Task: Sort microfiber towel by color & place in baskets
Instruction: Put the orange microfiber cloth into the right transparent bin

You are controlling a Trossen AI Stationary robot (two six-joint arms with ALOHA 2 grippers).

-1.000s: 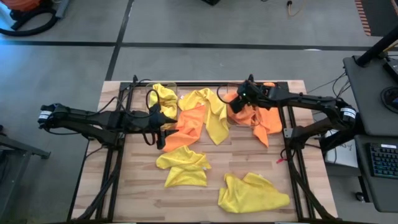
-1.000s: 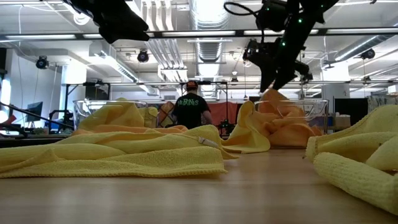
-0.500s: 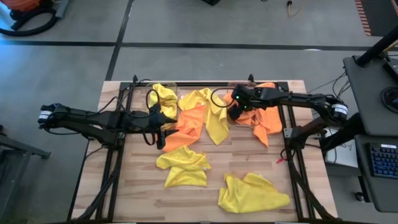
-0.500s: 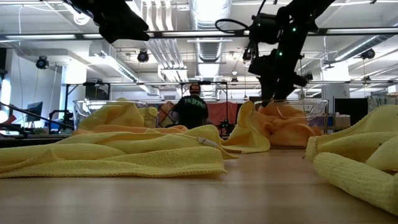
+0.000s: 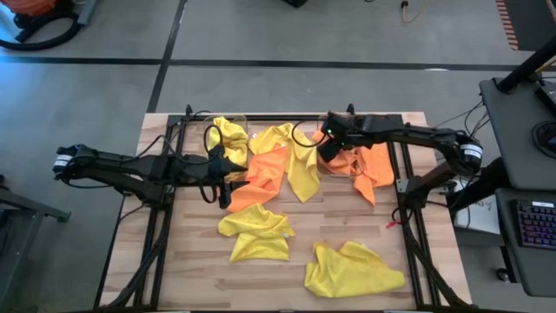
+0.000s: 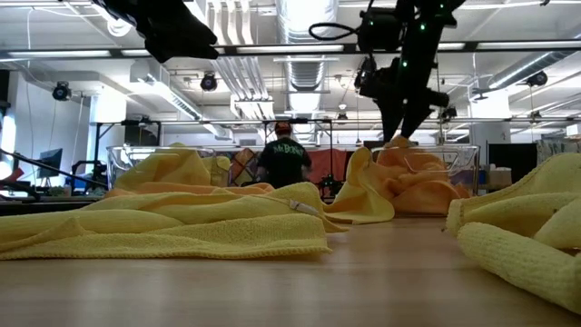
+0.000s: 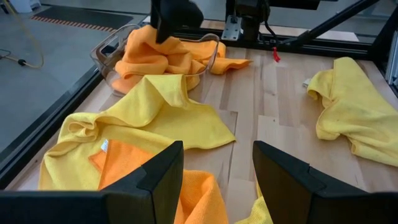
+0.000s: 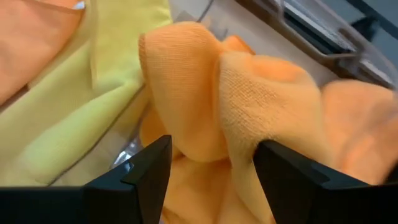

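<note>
Right claw (image 5: 326,143) fingers apart, empty, above orange towels (image 5: 363,163) heaped in clear basket (image 6: 458,163) directly below; left claw (image 5: 222,174) apart, idle

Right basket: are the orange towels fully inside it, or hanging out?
Partly hanging out. The orange towels heap in the right basket, but one drapes over its wall onto the table.

We see bare wood (image 5: 347,222) between the centre cloths and the front yellow towel (image 5: 352,271); a gripper could pass there; the far middle is blocked by overlapping yellow and orange cloths (image 5: 282,165); the right basket (image 7: 118,46) is heaped with orange towels (image 5: 365,161); the right gripper (image 5: 326,148), fingers apart, hangs over them.
</note>
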